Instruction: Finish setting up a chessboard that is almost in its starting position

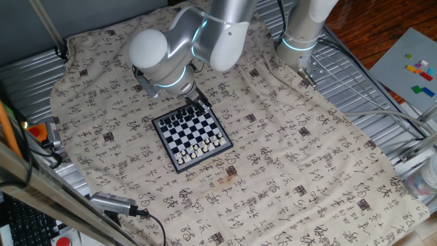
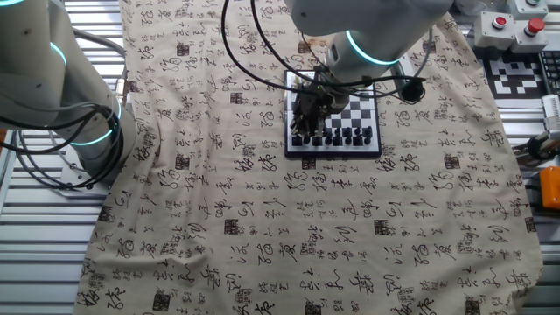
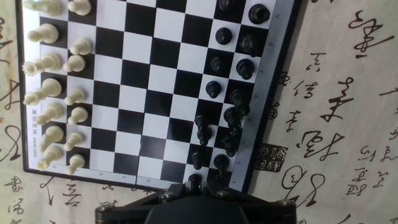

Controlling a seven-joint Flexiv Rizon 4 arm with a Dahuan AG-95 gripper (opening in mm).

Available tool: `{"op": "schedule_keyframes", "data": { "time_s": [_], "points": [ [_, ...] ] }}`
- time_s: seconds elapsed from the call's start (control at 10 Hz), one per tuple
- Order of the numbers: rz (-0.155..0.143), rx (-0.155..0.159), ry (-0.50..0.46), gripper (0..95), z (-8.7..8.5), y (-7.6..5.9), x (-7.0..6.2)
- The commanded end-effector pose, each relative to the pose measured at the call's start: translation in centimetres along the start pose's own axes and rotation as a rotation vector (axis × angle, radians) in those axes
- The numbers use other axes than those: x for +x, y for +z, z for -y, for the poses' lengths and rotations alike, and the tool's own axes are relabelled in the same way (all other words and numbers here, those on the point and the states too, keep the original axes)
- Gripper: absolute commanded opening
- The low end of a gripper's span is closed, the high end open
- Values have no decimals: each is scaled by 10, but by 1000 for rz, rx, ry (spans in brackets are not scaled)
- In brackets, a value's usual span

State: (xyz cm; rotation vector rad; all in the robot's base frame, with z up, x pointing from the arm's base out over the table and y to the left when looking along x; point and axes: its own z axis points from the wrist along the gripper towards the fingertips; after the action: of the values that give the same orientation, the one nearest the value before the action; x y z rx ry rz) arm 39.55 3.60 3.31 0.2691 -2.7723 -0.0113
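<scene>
Chessboard [image 1: 183, 131] lies flat on the printed cloth [image 1: 287, 164], mid-table. It is square, with no long axis. One fixed view shows the white pieces [image 1: 199, 148] lining its near edge, while the arm hides only the right corner of the far side. The other fixed view shows the gripper [image 2: 308, 112] low over the black pieces [image 2: 346, 136] at one corner. Hand view — black rows ragged, white rows tidy. Whether the fingers are apart or together cannot be told.
</scene>
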Motion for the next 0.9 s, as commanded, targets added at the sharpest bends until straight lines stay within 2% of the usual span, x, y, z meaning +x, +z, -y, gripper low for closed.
{"op": "schedule_keyframes", "data": {
  "time_s": [0.1,0.6,0.7,0.9],
  "points": [
    [3,1,9,0,0,1,0],
    [5,1,15,0,0,1,0],
    [5,1,15,190,0,1,0],
    [5,0,16,190,0,1,0]
  ]
}}
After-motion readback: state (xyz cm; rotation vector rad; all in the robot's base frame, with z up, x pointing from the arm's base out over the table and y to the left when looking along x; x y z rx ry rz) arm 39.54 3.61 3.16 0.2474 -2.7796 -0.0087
